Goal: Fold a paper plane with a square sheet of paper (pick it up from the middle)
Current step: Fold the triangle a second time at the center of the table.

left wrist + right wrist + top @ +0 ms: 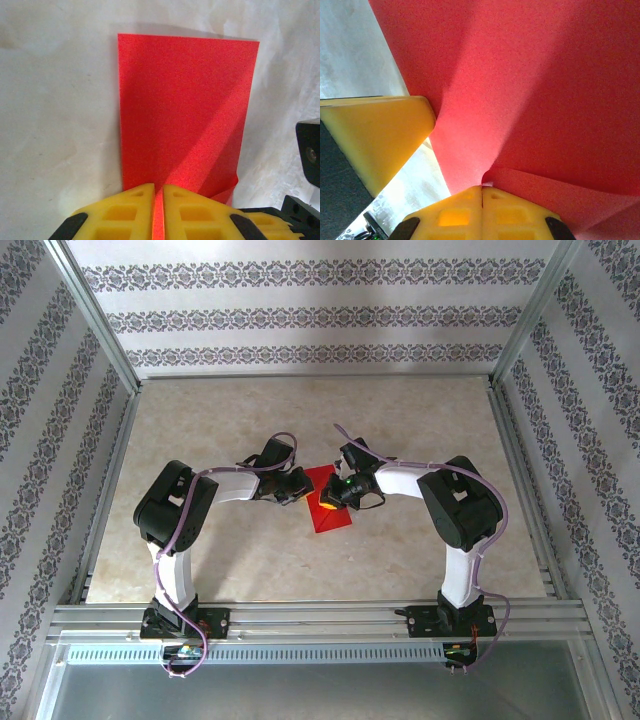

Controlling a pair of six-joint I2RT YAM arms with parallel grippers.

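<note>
The square sheet of paper (328, 508) is bright red and lies folded at the middle of the table between my two grippers. In the left wrist view the sheet (185, 100) reads as an upright rectangle with a diagonal crease at its lower right. My left gripper (158, 189) is slightly open at its near edge, red showing between the yellow fingers. My right gripper (481, 189) is shut at a puckered fold of the sheet (535, 90), which rises from its tips. The left gripper's yellow finger (380, 135) stands beside it. A paper plane is out of view.
The beige tabletop (300, 420) is fenced by aluminium rails (520, 490) and patterned walls (300, 310). Both arms (180, 510) bend inward from the near edge, and the right arm (455, 505) mirrors the left. The right gripper's black body (310, 155) sits close at the right.
</note>
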